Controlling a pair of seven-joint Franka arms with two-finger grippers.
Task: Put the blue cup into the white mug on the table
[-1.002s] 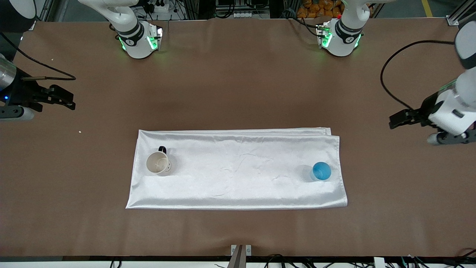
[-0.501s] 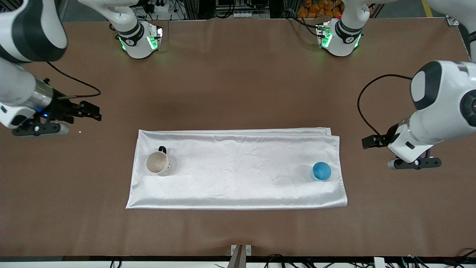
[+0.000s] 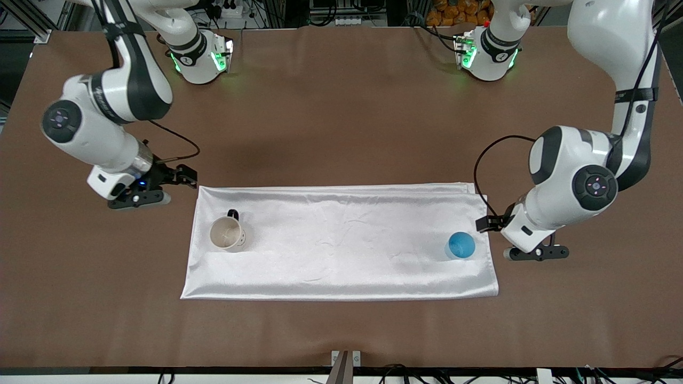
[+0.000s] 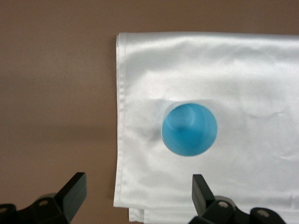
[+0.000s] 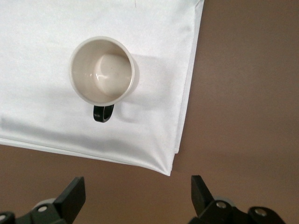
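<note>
A blue cup (image 3: 460, 245) stood upright on a white cloth (image 3: 341, 240) toward the left arm's end of the surface (image 3: 341, 117), well apart from the white mug (image 3: 228, 233). It looked light and slippery; pinching across its rim seemed best. The left gripper (image 3: 484, 224) beside it and the right gripper (image 3: 187, 176) near the mug both had fingers wide, empty.

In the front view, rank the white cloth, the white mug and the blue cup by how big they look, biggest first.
1. White cloth, by far the largest.
2. White mug, clearly bigger than the blue cup.
3. Blue cup, the smallest.
</note>
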